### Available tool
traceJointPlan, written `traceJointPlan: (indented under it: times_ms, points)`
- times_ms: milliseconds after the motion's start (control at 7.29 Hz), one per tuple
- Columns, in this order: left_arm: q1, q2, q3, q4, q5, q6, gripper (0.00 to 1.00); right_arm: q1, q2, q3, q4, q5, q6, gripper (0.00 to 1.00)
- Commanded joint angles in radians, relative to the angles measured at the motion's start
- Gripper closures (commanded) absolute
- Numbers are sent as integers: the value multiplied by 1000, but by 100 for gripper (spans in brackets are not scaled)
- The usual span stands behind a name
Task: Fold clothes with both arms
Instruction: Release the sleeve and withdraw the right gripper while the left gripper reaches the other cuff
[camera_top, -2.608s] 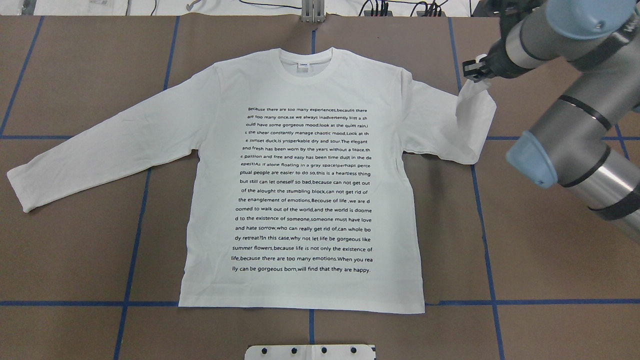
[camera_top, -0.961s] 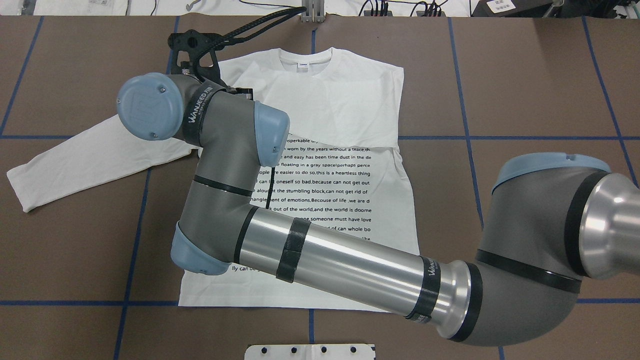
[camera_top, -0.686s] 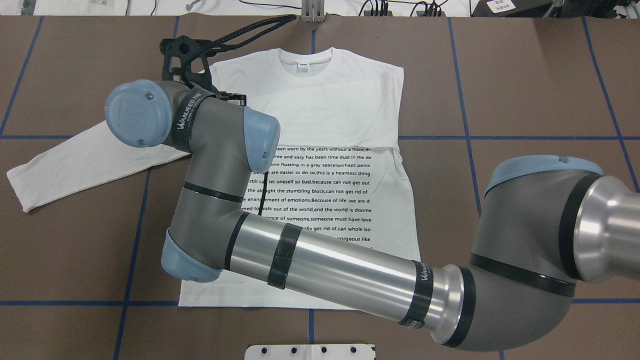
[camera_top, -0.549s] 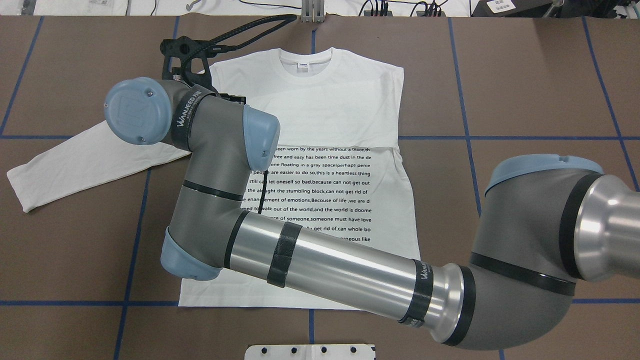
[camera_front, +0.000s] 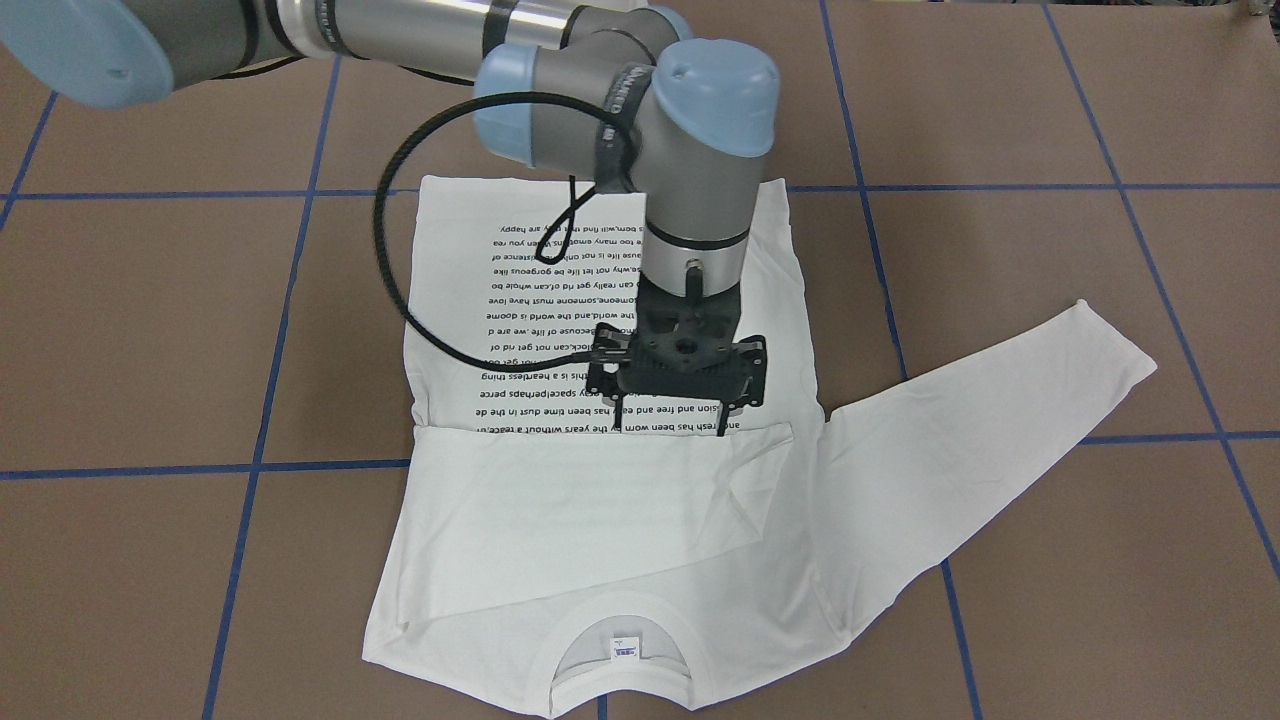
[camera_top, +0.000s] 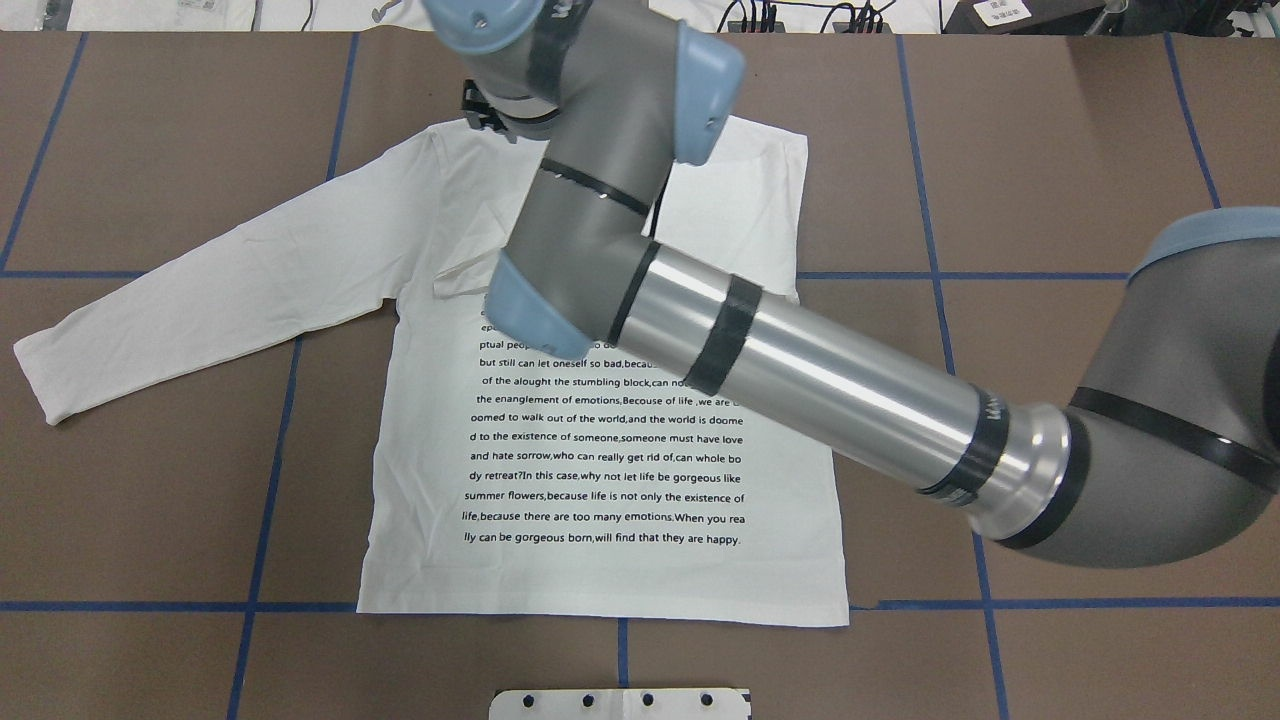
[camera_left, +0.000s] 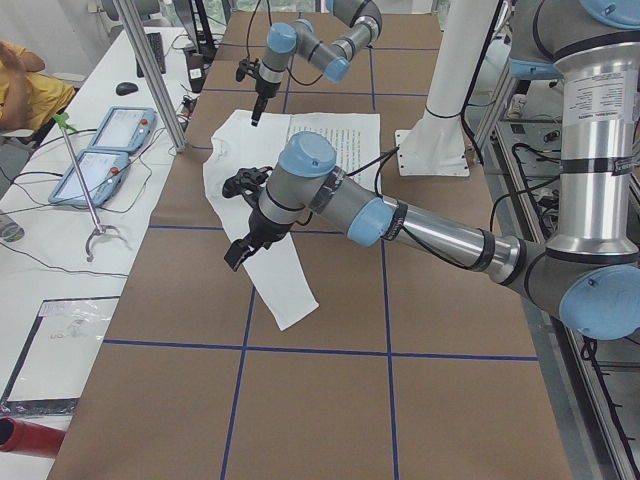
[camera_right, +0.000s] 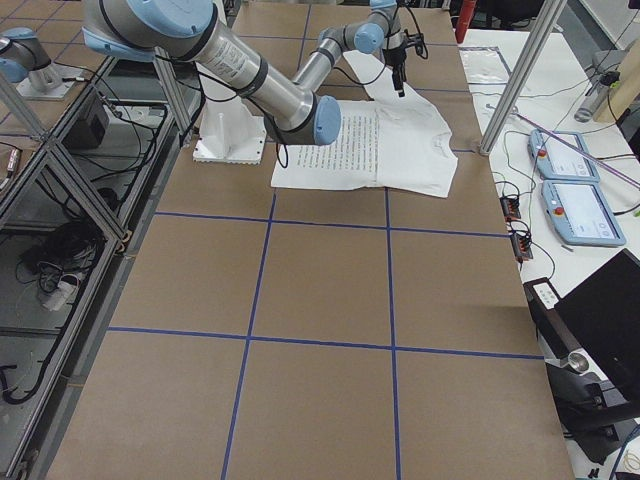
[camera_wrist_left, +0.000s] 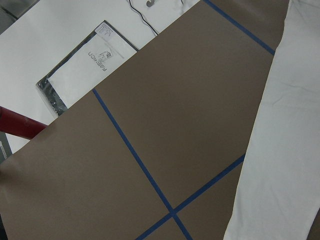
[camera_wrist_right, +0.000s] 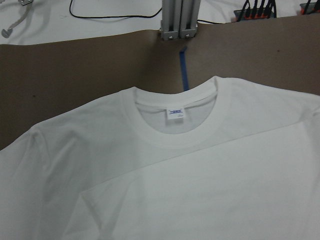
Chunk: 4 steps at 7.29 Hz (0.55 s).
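Centrally on the brown bench (camera_top: 1100, 150), laid flat and print side up: white long-sleeved T-shirt (camera_top: 420, 560), collar (camera_wrist_right: 175, 137) pointing away from the robot, hem nearest it. Right sleeve (camera_front: 600, 500) folded in across the chest, covering the top lines of the printed text (camera_top: 610, 440); probably laid there as the first fold, to square off that side of the body. Left sleeve (camera_top: 200, 300) stretched out sideways on the bench, not yet folded.

Reaching across the shirt from the robot's right side: right arm (camera_top: 830, 380), with right gripper (camera_front: 670, 415) pointing down at a slant above the folded sleeve's edge, near its cuff. Fingers (camera_front: 722, 425) spread apart, nothing between them; judged a release pose, cloth lying free beneath.

Left arm (camera_left: 420, 225) stretched out over the bench in the side view, left gripper (camera_left: 237, 255) held in the air close to the outstretched left sleeve, seemingly placed to take that sleeve next.

Hard to make out:
- Cannot tell whether the left fingers are apart or together. Seen only small and side-on, and absent from that arm's own wrist view, filled instead with bench, blue tape lines (camera_wrist_left: 135, 160) and a strip of sleeve.
- From overhead, collar, upper chest and right gripper mostly hidden under the right arm.
- Left arm outside both the overhead and front views.
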Motion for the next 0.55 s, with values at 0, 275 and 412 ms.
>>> traceJointPlan:
  times_ms: [0, 275, 412]
  points:
    - [41, 7, 5, -13, -3, -124, 0, 179, -271, 323, -120, 185, -297, 0]
    - [177, 95, 17, -187, 9, -385, 0, 367, -558, 496, -110, 355, -683, 0]
    - [236, 166, 45, -336, 13, -492, 0, 443, -704, 559, -82, 403, -815, 0]
